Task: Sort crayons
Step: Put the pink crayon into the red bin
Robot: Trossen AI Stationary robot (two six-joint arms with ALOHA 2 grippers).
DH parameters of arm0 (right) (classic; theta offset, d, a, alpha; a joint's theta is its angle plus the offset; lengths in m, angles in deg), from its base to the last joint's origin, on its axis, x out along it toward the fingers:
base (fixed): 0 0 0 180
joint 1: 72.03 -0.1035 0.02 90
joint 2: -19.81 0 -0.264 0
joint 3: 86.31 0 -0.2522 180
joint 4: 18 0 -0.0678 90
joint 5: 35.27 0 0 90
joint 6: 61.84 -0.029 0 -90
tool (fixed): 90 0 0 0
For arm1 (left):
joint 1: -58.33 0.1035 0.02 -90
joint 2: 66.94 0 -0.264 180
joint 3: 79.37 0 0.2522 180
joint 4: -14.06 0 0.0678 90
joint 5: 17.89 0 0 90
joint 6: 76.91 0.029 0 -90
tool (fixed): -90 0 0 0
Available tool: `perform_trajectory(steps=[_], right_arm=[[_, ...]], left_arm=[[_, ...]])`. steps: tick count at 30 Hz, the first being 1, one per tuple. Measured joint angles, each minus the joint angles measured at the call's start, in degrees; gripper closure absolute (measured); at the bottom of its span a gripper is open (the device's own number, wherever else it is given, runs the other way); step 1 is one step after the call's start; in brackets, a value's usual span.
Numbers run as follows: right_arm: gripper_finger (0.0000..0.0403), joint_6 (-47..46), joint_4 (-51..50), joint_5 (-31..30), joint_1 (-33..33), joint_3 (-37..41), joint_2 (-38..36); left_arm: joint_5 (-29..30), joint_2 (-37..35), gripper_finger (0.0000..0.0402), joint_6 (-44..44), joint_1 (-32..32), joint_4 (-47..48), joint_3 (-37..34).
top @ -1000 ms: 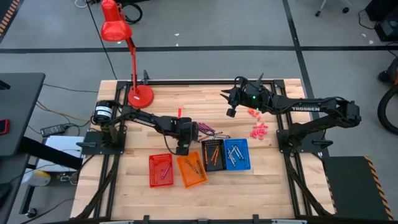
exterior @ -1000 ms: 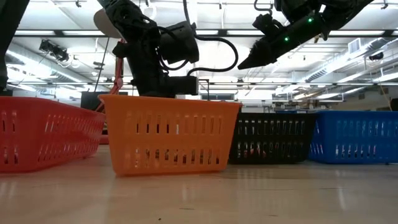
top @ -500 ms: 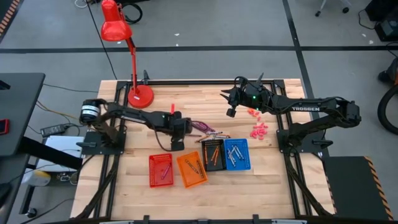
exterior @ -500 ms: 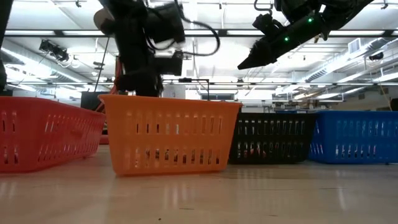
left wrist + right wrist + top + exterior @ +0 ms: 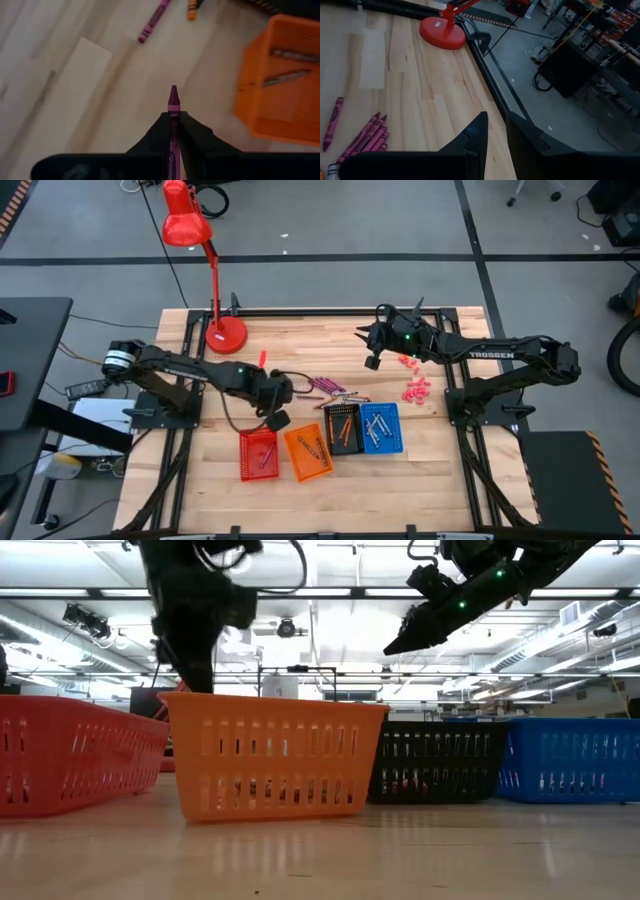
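Left gripper (image 5: pixel 172 131) pinches a purple crayon (image 5: pixel 173 102) lengthwise, tip poking forward, just behind the red basket (image 5: pixel 259 455) and beside the orange basket (image 5: pixel 278 80). Right gripper (image 5: pixel 371 361) hovers well apart, fingers slightly parted, holding nothing. Released off-target, the crayon could strike a rim and roll away, or land among the wrong colour

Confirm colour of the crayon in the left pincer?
Purple crayon, clamped in the left pincer; left wrist view shows it best.
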Motion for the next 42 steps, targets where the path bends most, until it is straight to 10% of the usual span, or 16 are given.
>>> perform_trajectory(steps=[15, 25, 42], right_arm=[[0.0328, 0.9, 14.2, 0.0, 0.0, 0.0, 0.0], [0.0328, 4.0, 19.2, 0.0, 0.1, 0.0, 0.0], [0.0328, 6.7, 23.7, 0.0, 0.1, 0.0, 0.0]], left_arm=[[-5.0, -1.7, 0.0369, -32.9, -13.3, 0.6, 0.1], [2.8, -0.2, 0.0369, -47.7, -20.4, 2.6, 0.1], [-1.0, 5.9, 0.0277, -46.0, -20.8, 2.5, 0.0]])
